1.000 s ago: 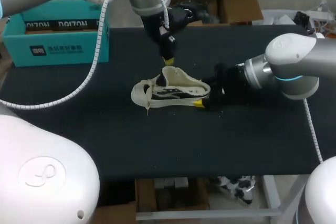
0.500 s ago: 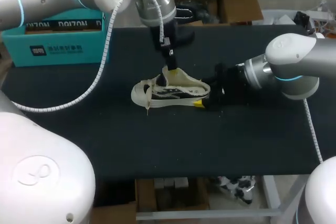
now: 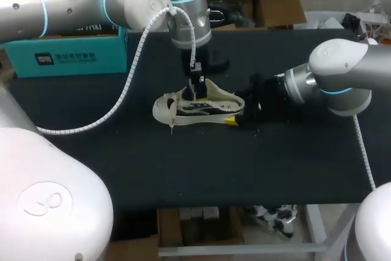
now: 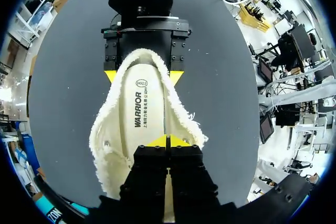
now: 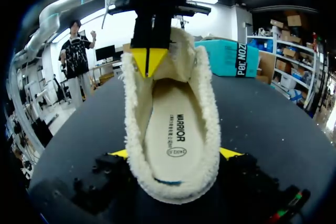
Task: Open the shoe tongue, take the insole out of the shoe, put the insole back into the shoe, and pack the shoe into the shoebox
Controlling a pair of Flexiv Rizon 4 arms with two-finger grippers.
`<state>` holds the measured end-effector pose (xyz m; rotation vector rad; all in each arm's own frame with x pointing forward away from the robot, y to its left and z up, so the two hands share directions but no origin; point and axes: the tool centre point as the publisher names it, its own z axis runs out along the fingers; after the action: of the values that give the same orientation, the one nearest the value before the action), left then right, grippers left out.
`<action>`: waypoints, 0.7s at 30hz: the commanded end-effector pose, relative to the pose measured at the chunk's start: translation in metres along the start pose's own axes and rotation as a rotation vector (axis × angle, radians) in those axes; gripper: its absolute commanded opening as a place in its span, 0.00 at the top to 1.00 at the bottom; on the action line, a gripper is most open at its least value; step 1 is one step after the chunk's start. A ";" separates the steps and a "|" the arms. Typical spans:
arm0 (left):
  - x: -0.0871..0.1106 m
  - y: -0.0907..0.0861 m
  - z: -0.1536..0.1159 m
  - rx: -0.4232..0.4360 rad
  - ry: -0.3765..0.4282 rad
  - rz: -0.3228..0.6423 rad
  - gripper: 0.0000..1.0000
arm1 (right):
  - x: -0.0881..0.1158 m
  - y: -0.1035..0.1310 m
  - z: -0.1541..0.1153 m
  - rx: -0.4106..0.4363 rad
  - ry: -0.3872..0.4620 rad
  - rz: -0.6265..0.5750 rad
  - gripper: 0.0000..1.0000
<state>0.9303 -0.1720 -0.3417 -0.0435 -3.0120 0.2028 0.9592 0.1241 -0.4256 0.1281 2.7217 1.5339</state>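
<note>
Shoe (image 3: 198, 107) lies mid-counter (image 3: 122, 163), toe twd 9 o'clock, heel twd 3. L tool (image 3: 195, 87) points down from 12 into shoe's opening. R tool (image 3: 235, 120) at heel, 3 o'clock side, one yellow tip visible. Teal shoebox (image 3: 67, 53) at counter's 10 o'clock.

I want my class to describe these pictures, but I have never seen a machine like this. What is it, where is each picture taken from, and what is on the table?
This is a robot with two arms, each ending in a gripper of two yellow-tipped fingers. One picture looks down from above; the two round ones come from wrist cameras. On the black table lies a fleece-lined shoe with its insole inside; a teal shoebox stands at the far left. The right gripper clamps the shoe at its heel, from both sides. The left gripper, tips together, is down in the shoe's opening.
</note>
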 end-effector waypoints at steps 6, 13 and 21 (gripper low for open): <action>-0.010 0.004 0.024 -0.051 0.083 0.008 1.00 | -0.001 -0.002 0.000 -0.003 0.002 -0.001 1.00; -0.004 0.008 0.038 -0.069 0.073 0.006 1.00 | -0.001 -0.002 0.000 -0.003 0.002 -0.001 1.00; 0.012 0.010 0.054 -0.081 0.002 0.006 1.00 | -0.001 -0.002 0.000 -0.003 0.002 -0.001 1.00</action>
<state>0.9283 -0.1698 -0.3900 -0.0650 -2.9722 0.0731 0.9589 0.1243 -0.4256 0.1272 2.7218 1.5342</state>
